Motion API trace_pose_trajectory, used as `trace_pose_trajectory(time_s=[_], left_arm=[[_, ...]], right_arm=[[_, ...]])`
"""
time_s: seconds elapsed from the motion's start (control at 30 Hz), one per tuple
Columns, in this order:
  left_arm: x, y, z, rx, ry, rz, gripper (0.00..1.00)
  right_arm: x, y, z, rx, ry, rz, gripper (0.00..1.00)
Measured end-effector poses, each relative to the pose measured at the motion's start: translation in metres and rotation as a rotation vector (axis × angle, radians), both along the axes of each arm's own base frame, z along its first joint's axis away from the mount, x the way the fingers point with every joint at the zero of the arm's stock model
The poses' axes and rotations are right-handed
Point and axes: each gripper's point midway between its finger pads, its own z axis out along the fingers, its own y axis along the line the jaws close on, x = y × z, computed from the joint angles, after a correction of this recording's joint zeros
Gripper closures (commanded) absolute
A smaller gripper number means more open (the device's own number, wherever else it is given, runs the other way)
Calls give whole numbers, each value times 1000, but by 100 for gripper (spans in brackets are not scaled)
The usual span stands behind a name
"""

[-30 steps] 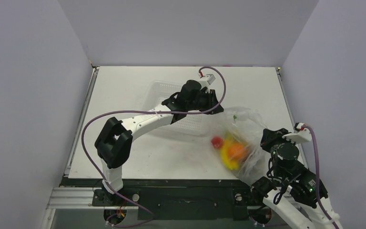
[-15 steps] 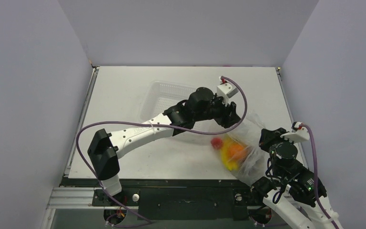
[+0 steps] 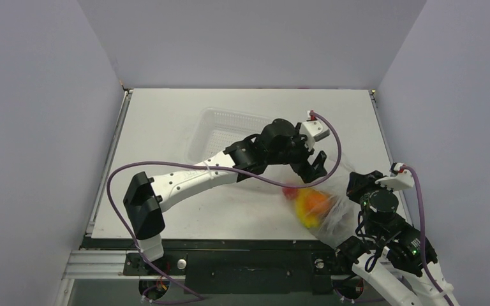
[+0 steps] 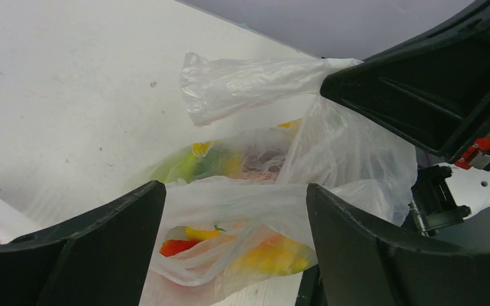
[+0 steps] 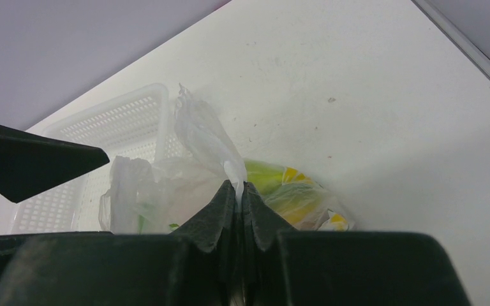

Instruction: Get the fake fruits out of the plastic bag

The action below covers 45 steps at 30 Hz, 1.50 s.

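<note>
The plastic bag [image 3: 329, 210] lies at the table's right front with the fake fruits inside: a red one [image 3: 289, 190], an orange one [image 3: 317, 203] and yellow ones [image 3: 306, 215]. My left gripper [image 3: 314, 167] hangs open just over the bag. In the left wrist view its jaws [image 4: 233, 191] stand wide on either side of the bag's mouth [image 4: 242, 210], where a red fruit [image 4: 175, 247] and a yellow fruit [image 4: 281, 256] show. My right gripper [image 5: 237, 190] is shut on a twisted strip of the bag [image 5: 204, 137]. A green fruit [image 5: 265, 175] shows through the plastic.
A white perforated basket [image 3: 220, 121] stands behind the left arm at mid-table, also in the right wrist view [image 5: 102, 134]. The right wall runs close beside the right arm [image 3: 383, 210]. The table's right edge [image 5: 466, 48] is near the bag.
My left gripper has swung right and forward from over the basket to the bag, and its jaws have spread wide. The right gripper has kept its hold on the bag.
</note>
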Motion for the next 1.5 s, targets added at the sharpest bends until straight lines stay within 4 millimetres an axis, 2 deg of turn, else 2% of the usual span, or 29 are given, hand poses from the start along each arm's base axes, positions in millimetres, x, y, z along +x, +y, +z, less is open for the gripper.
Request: trace_pose_trajectory(time_s=[0.3,0.37,0.53,0.63,0.73,0.83,0.9,0.97,1.0,1.03,1.07,1.1,1.17,1.27,1.37,1.5], left_arm=[[-29,0,-16,48,-8,-45,14],[-37,2,-9,48,-26,-42,14],[-60,10,28,19,-122,-7,13],[-75,9,40,23,-189,14,13],[-82,9,36,66,-237,40,13],[-71,10,24,133,-279,109,15],[-57,10,13,189,-309,173,21],[-43,11,1,247,-330,229,42],[-37,9,-4,268,-337,252,62],[-30,7,-7,288,-344,273,89],[-24,5,-10,304,-348,295,96],[-18,2,-13,320,-351,316,100],[-7,-1,-14,345,-357,348,100],[7,-7,-5,349,-336,387,100],[13,-14,18,288,-268,387,100],[5,-18,70,144,-173,343,100]], right_arm=[[0,1,-3,-2,7,6,100],[0,2,-3,-1,7,9,100],[0,3,-3,1,8,15,100],[1,4,-3,5,5,19,100],[1,5,-3,5,5,22,100],[1,5,-3,5,5,23,100],[1,5,-3,5,5,23,100],[1,5,-3,5,5,23,100],[1,5,-3,5,5,23,100],[1,5,-3,6,5,24,100],[1,6,-3,6,5,27,100],[1,6,-3,7,5,30,100],[0,6,-2,7,3,31,100],[-1,5,-1,6,-4,31,100],[-3,2,1,-3,-14,29,100],[-9,-6,17,-12,-51,22,100]])
